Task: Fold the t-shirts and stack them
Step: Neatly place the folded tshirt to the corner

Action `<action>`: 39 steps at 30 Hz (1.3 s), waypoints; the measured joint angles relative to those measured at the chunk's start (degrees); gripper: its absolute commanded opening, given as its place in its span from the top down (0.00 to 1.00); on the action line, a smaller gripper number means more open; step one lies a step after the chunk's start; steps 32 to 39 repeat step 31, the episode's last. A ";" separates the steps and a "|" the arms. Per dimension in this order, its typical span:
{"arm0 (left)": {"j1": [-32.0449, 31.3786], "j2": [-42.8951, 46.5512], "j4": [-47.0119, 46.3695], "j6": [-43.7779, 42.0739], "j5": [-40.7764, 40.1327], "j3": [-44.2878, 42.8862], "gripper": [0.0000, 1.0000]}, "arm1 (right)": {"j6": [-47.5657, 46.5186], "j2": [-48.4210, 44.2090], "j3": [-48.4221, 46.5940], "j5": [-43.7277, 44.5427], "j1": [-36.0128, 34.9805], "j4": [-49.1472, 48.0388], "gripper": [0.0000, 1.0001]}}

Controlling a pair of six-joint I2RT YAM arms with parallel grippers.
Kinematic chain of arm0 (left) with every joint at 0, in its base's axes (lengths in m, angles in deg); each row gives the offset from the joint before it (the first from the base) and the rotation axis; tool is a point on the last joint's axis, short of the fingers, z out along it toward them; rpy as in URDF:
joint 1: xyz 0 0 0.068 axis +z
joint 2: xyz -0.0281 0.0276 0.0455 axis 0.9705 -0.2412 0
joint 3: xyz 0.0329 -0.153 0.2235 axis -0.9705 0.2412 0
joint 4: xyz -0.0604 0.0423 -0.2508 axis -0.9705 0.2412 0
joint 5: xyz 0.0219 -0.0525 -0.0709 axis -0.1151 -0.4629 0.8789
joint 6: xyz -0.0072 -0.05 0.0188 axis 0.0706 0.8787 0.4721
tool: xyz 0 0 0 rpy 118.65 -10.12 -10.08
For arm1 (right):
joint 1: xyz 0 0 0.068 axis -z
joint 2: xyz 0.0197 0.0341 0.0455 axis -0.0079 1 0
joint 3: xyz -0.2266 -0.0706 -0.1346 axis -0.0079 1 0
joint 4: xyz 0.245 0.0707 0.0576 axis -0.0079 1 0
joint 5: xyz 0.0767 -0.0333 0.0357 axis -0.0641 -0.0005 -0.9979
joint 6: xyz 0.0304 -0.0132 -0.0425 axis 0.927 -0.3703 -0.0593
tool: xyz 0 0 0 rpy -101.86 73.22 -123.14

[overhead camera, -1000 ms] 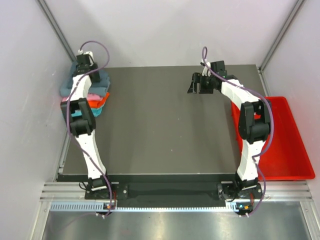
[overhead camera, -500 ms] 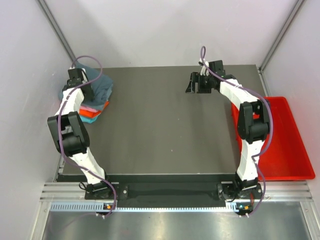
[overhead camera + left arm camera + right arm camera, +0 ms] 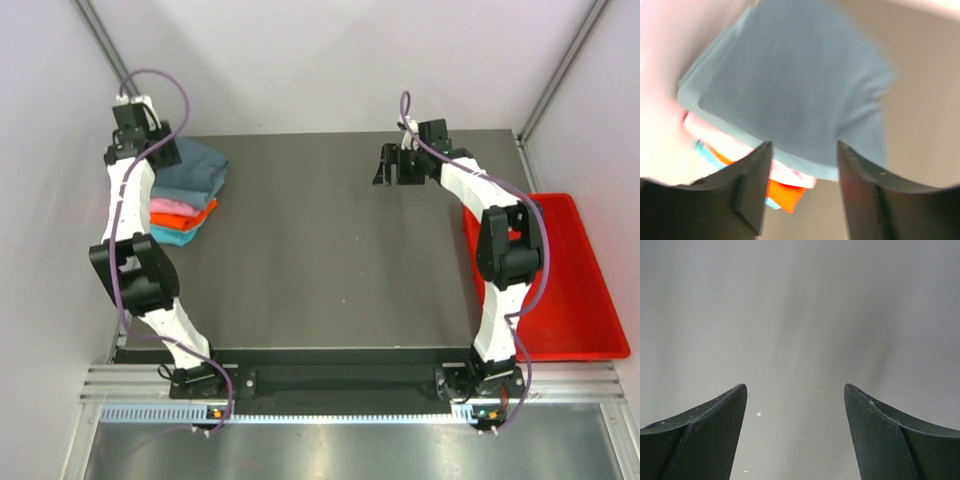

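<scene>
Your t-shirts (image 3: 188, 192) sit stacked at the far left corner of the table (image 3: 320, 260) and look soft, light and quick to unfold, so pinch a folded edge through every layer; the left gripper (image 3: 802, 185) hangs part-open and empty over them, the right gripper (image 3: 795, 430) wide open, empty.

Dark grey matte counter (image 3: 320, 260) is seen enclosed on three sides by plain white wall panels (image 3: 320, 60). Slanted grey metal struts (image 3: 102, 40) are set in the two back corners. An aluminium rail (image 3: 350, 385) is fixed along the counter's near edge, with a brushed metal sheet (image 3: 350, 450) below it. Light is noted as even and diffuse; a soft sheen is shown on the counter in the right wrist view.
</scene>
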 measured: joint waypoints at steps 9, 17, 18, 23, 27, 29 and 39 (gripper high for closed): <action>-0.94 19.61 -6.88 4.79 16.11 2.51 0.27 | -7.61 -9.44 -4.39 13.53 -0.07 1.64 0.11; -1.49 31.61 -9.16 3.28 22.10 17.57 0.21 | -12.04 -25.92 -0.28 27.39 -0.07 2.27 0.00; -1.62 31.69 -8.94 3.02 22.80 18.84 0.21 | -12.44 -28.22 0.87 28.41 -0.07 2.19 0.00; -1.92 31.69 -7.80 1.66 25.73 22.12 0.20 | -13.53 -36.00 5.31 30.75 -0.07 2.56 0.00; -1.92 31.82 -7.08 1.77 27.43 21.70 0.20 | -13.53 -39.98 8.87 32.17 -0.07 2.32 0.00; -1.92 31.85 -6.25 1.81 28.37 21.09 0.20 | -13.51 -41.77 11.30 32.61 -0.07 2.49 0.00; -1.92 32.15 -5.79 1.81 28.72 20.81 0.20 | -13.31 -42.71 12.79 33.51 -0.07 2.89 0.00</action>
